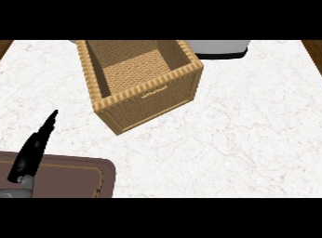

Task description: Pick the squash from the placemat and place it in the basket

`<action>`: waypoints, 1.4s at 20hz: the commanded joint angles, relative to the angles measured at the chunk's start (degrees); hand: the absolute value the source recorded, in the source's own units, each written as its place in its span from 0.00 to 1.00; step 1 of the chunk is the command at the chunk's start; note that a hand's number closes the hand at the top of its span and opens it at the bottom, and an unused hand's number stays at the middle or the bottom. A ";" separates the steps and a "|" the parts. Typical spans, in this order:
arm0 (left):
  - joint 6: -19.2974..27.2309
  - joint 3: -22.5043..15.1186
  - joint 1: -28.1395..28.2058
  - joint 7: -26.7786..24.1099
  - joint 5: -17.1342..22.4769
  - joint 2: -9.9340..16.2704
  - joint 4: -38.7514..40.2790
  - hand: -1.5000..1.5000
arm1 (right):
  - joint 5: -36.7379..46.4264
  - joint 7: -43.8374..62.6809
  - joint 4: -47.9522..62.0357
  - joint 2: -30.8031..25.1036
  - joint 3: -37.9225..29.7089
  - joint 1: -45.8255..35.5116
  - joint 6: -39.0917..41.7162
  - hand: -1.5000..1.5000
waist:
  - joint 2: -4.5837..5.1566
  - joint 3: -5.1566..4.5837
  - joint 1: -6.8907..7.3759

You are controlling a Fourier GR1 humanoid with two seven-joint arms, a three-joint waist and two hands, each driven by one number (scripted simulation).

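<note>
We are looking down at a white marble counter (246,139) with faint reddish veins, running between strips of wooden floor at both sides. A tall woven basket (150,95) is standing on it at the far centre-left, turned at an angle. A brown placemat (74,179) is lying at the near left corner. A white, dark-based object (222,48) is sitting behind the basket.

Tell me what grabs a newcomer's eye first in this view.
The tall woven basket dominates the upper middle of the white marble counter, open side up, with nothing visible inside. At the lower left, the robot's left hand stretches straight fingers up over a brown placemat. No squash shows anywhere, and a grey-and-black object peeks out behind the basket.
</note>
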 commanded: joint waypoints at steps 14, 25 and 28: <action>-2.37 -4.06 -5.46 0.33 -2.16 -0.79 -1.48 0.50 | 14.57 21.11 6.52 -18.20 -3.22 -6.15 11.75 1.00 | 3.73 -0.73 9.47; -2.11 -3.55 -4.76 1.07 -2.07 -1.14 -0.06 0.50 | 16.80 47.21 -10.02 -35.65 -9.21 -25.34 33.42 1.00 | 1.04 -0.68 6.69; -1.76 -2.75 -4.65 2.56 -1.96 -0.92 -0.02 0.50 | 15.12 55.65 -17.67 -40.73 -9.31 -30.24 43.04 1.00 | 0.26 -0.58 5.10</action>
